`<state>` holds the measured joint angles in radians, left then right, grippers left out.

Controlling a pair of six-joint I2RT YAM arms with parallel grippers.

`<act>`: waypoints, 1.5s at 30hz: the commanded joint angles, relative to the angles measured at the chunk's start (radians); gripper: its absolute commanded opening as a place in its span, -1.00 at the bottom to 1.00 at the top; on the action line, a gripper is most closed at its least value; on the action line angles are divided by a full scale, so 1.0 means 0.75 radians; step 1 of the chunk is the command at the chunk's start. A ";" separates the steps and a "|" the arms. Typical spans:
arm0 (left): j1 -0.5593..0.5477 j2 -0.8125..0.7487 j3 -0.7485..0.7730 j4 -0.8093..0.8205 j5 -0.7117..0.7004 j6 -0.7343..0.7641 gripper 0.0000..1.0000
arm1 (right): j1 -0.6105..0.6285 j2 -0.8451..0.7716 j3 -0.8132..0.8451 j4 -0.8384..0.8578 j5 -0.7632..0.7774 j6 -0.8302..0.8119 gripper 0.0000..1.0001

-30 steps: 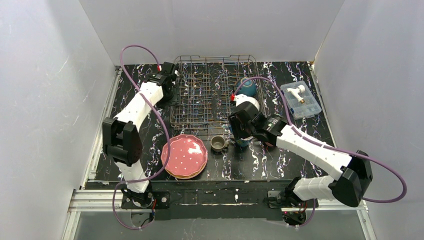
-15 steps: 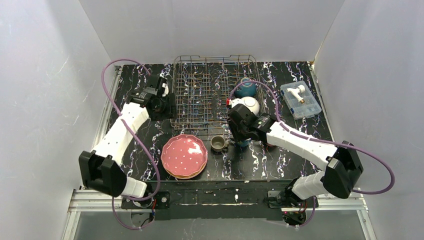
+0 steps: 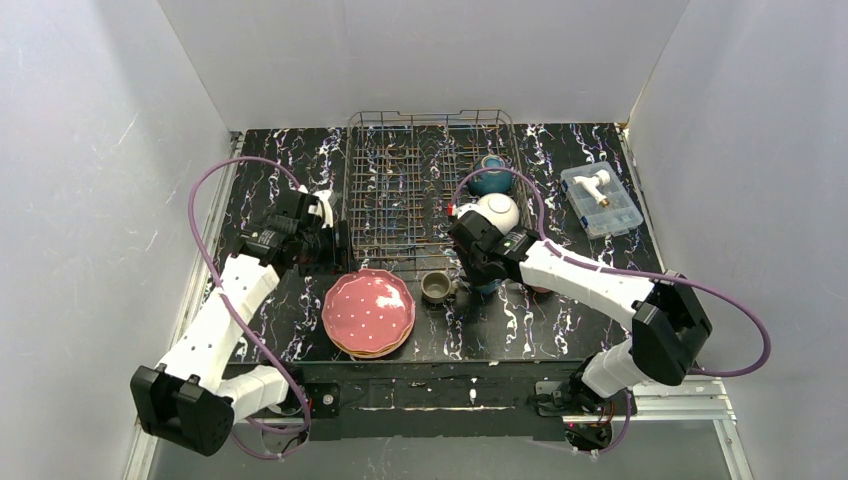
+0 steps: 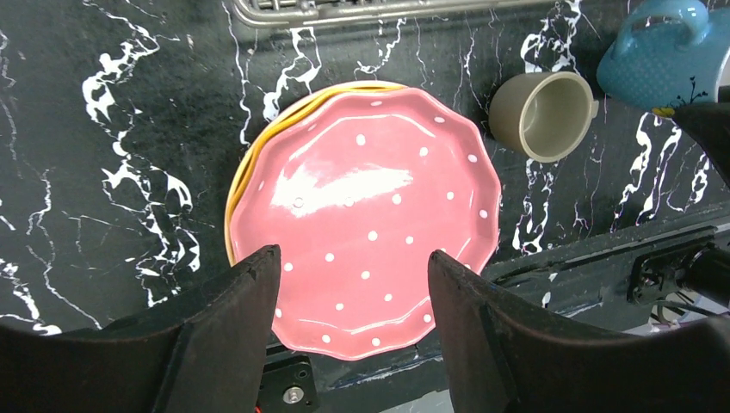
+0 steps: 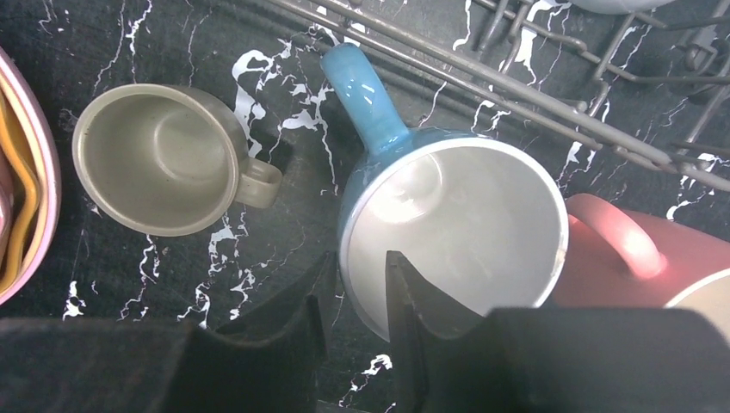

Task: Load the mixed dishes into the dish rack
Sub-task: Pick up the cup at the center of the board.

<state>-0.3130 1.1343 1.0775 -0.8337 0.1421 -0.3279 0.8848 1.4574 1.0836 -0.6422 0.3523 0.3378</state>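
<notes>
Pink plate (image 4: 370, 215): scalloped, white-dotted, tops a stack showing 1 yellow edge; lies on the table's near part, in front of the dish rack (image 3: 420, 180).
Left gripper (image 4: 353, 258): spread wide above the plate, holding nothing.
Blue mug (image 5: 456, 224): upright, white inside, between grey-olive mug (image 5: 155, 159) and pink mug (image 5: 654, 258).
Right gripper (image 5: 357, 275): fingers straddle the blue mug's rim; whether they pinch it, I cannot tell.
Table (image 3: 570, 145): black with white veins.
Walls (image 3: 430, 60): plain white, 3 sides.
</notes>
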 commanded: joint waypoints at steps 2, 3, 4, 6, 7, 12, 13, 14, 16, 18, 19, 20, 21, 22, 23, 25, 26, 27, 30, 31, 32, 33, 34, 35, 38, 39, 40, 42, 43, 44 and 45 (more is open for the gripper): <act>-0.005 -0.102 -0.093 0.042 0.091 0.008 0.25 | 0.004 0.037 0.023 0.005 -0.016 0.012 -0.37; -0.004 -0.123 -0.112 0.060 0.107 0.000 0.25 | 0.004 0.042 0.023 0.004 -0.020 0.013 -0.39; -0.005 -0.137 -0.132 0.077 0.120 -0.008 0.26 | 0.004 0.047 0.024 0.003 -0.023 0.014 -0.41; -0.006 -0.158 -0.172 0.110 0.139 -0.023 0.26 | 0.004 0.057 0.029 0.000 -0.031 0.015 -0.49; -0.006 -0.165 -0.189 0.123 0.146 -0.025 0.26 | 0.004 0.063 0.033 -0.004 -0.031 0.014 -0.54; -0.005 -0.191 -0.233 0.141 0.154 -0.024 0.26 | 0.004 0.074 0.040 -0.012 -0.032 0.018 -0.97; -0.005 -0.199 -0.235 0.145 0.160 -0.023 0.26 | 0.004 0.074 0.042 -0.011 -0.032 0.021 -0.97; -0.005 -0.207 -0.238 0.148 0.166 -0.023 0.27 | 0.004 0.073 0.045 -0.014 -0.032 0.025 -0.97; -0.006 -0.220 -0.246 0.154 0.183 -0.026 0.27 | 0.004 0.067 0.055 -0.022 -0.032 0.035 -0.97; -0.006 -0.232 -0.254 0.158 0.198 -0.025 0.27 | 0.004 0.050 0.065 -0.025 -0.031 0.044 -0.97; -0.005 -0.238 -0.257 0.160 0.201 -0.025 0.28 | 0.004 0.038 0.069 -0.027 -0.028 0.050 -0.97; -0.006 -0.244 -0.259 0.163 0.204 -0.024 0.29 | 0.004 0.024 0.073 -0.029 -0.027 0.054 -0.97; -0.005 -0.247 -0.259 0.166 0.206 -0.023 0.31 | 0.004 0.008 0.077 -0.029 -0.024 0.059 -0.97; -0.004 -0.250 -0.257 0.167 0.209 -0.023 0.33 | 0.004 -0.008 0.082 -0.026 -0.022 0.064 -0.97; -0.005 -0.250 -0.258 0.168 0.215 -0.023 0.35 | 0.004 -0.025 0.086 -0.025 -0.023 0.068 -0.97; -0.006 -0.251 -0.257 0.172 0.232 -0.028 0.36 | 0.004 -0.059 0.102 -0.028 -0.040 0.075 -0.97; -0.005 -0.260 -0.258 0.177 0.237 -0.034 0.37 | 0.004 -0.076 0.111 -0.031 -0.046 0.080 -0.97; -0.006 -0.268 -0.260 0.182 0.244 -0.037 0.39 | 0.004 -0.094 0.117 -0.034 -0.050 0.086 -0.97; -0.005 -0.298 -0.265 0.195 0.251 -0.056 0.50 | 0.004 -0.159 0.134 -0.030 -0.078 0.108 -0.97; -0.004 -0.308 -0.268 0.201 0.255 -0.064 0.53 | 0.003 -0.176 0.140 -0.028 -0.088 0.116 -0.97; -0.005 -0.317 -0.274 0.207 0.267 -0.072 0.55 | 0.004 -0.194 0.146 -0.025 -0.097 0.124 -0.97; -0.006 -0.324 -0.279 0.216 0.280 -0.078 0.57 | 0.004 -0.211 0.153 -0.022 -0.105 0.132 -0.97; -0.006 -0.334 -0.286 0.224 0.293 -0.089 0.60 | 0.004 -0.228 0.156 -0.017 -0.113 0.141 -0.97; -0.005 -0.341 -0.291 0.234 0.302 -0.100 0.63 | 0.004 -0.243 0.158 -0.006 -0.126 0.146 -0.97; -0.006 -0.354 -0.301 0.244 0.324 -0.122 0.72 | 0.004 -0.291 0.161 0.037 -0.161 0.172 -0.97; -0.005 -0.361 -0.303 0.247 0.333 -0.132 0.73 | 0.004 -0.309 0.160 0.052 -0.172 0.181 -0.97; -0.006 -0.370 -0.306 0.254 0.344 -0.144 0.75 | 0.004 -0.326 0.156 0.080 -0.185 0.190 -0.97; -0.006 -0.393 -0.313 0.273 0.366 -0.171 0.87 | 0.004 -0.365 0.146 0.135 -0.217 0.220 -0.97; -0.006 -0.406 -0.318 0.285 0.377 -0.186 0.95 | 0.004 -0.383 0.144 0.161 -0.230 0.236 -0.97; -0.005 -0.418 -0.323 0.299 0.391 -0.203 0.97 | 0.004 -0.398 0.141 0.188 -0.244 0.256 -0.97; -0.006 -0.432 -0.327 0.312 0.409 -0.222 0.97 | 0.004 -0.408 0.138 0.215 -0.259 0.278 -0.97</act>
<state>-0.3138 0.8597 0.8516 -0.6365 0.3813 -0.4419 0.8860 1.2221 1.1507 -0.6411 0.2043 0.4793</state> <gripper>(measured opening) 0.972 0.066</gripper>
